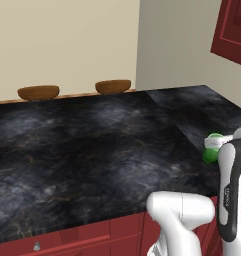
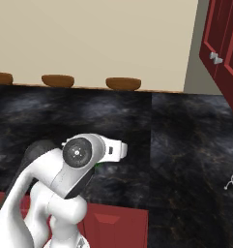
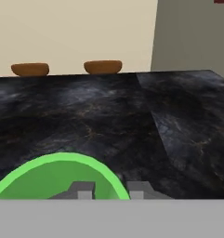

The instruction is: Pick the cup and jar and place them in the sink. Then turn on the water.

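The bright green cup (image 3: 53, 181) fills the lower left of the hand view, its round rim facing the camera. My gripper (image 3: 111, 190) is shut on the right side of that rim, one fingertip inside the cup and one outside. In the left base view the cup (image 1: 209, 156) sits at the right edge over the black marble counter (image 1: 92, 150), partly hidden behind my forearm, with the gripper (image 1: 215, 143) on it. A sliver of the cup (image 2: 97, 165) peeks out under my hand in the right base view. The jar, the sink and the water are out of view.
Brown wooden stool seats show beyond the counter's back edge by the beige wall. Red upper cabinets (image 2: 222, 53) hang at the right. A thin grey metal piece (image 2: 232, 181) shows at the right edge. Red drawers (image 1: 92, 235) line the counter front.
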